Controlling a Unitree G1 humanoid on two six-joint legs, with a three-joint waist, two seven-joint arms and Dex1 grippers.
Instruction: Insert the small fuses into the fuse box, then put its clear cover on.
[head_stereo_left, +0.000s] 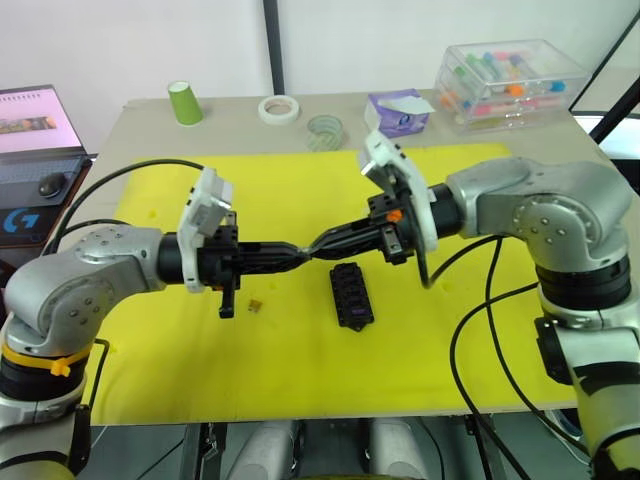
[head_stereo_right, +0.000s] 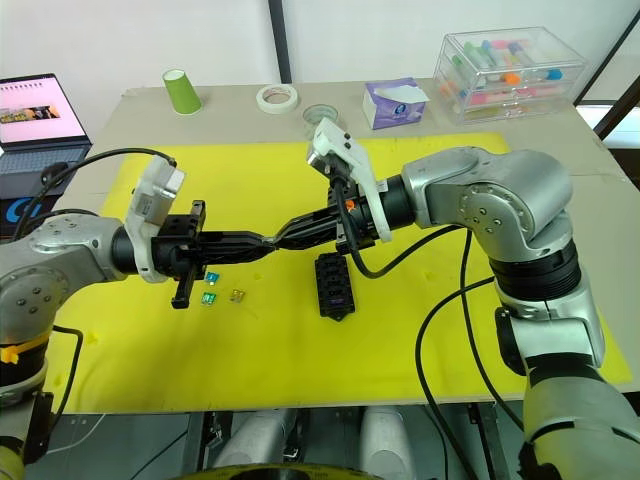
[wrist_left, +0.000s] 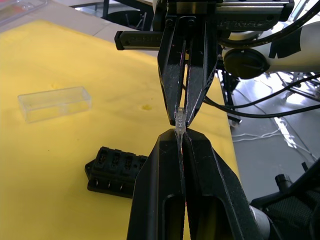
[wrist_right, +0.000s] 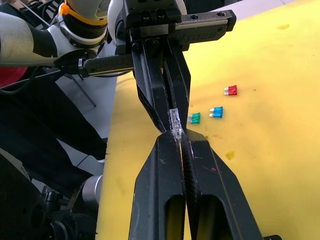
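Observation:
Above the yellow mat my left gripper (head_stereo_left: 303, 250) and right gripper (head_stereo_left: 314, 245) meet tip to tip. Both are shut on one pale, nearly clear fuse (wrist_left: 180, 120), also seen as the pale fuse (wrist_right: 175, 121) between the two pairs of fingertips. The black fuse box (head_stereo_left: 352, 295) lies flat on the mat just below and right of the meeting point. Loose fuses lie left of it: teal (head_stereo_right: 211, 277), green (head_stereo_right: 209, 298), amber (head_stereo_right: 237, 295), and a red one (wrist_right: 231, 90). The clear cover (wrist_left: 55, 103) rests on the mat beyond the fuse box.
The yellow mat (head_stereo_left: 300, 380) covers most of the table. Along the back stand a green cup (head_stereo_left: 185, 103), a tape roll (head_stereo_left: 280, 108), a clear tape ring (head_stereo_left: 325, 130), a tissue pack (head_stereo_left: 398, 112) and a clear drawer box (head_stereo_left: 510, 82). A laptop (head_stereo_left: 35, 140) sits far left.

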